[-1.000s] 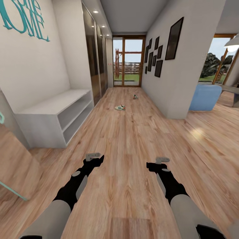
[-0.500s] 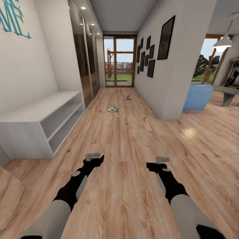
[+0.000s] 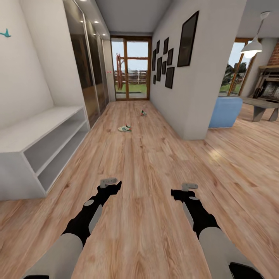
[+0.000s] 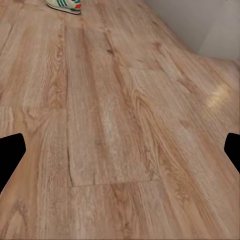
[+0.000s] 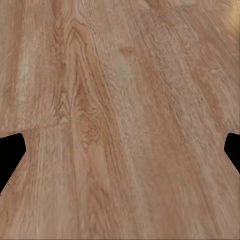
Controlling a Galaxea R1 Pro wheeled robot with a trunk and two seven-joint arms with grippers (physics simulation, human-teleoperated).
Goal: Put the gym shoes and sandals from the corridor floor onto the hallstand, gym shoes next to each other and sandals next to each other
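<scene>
Two cream-white gym shoes lie far down the corridor floor [image 3: 147, 166]: the nearer gym shoe [image 3: 124, 128] at mid-corridor, the farther gym shoe [image 3: 143, 113] closer to the glass door. The nearer shoe [image 4: 64, 5] also shows at the edge of the left wrist view. The pale hallstand [image 3: 35, 133] stands against the left wall, its shelves bare. The sandals are out of view. My left gripper [image 3: 109, 182] and right gripper [image 3: 189, 187] hover over bare planks, well short of the shoes. Both are open, with fingertips [image 4: 11, 155] [image 5: 11, 155] wide apart and nothing between them.
A dark mirrored wardrobe [image 3: 87, 73] runs along the left wall beyond the hallstand. A wall with framed pictures [image 3: 193, 77] bounds the corridor on the right and ends at a corner. Past it stand a blue armchair [image 3: 224, 112] and a table [image 3: 263, 106].
The whole picture has shifted left as the camera turned right: the hallstand and shoes slid left and more of the right-hand room shows. Both arms keep the same pose.
</scene>
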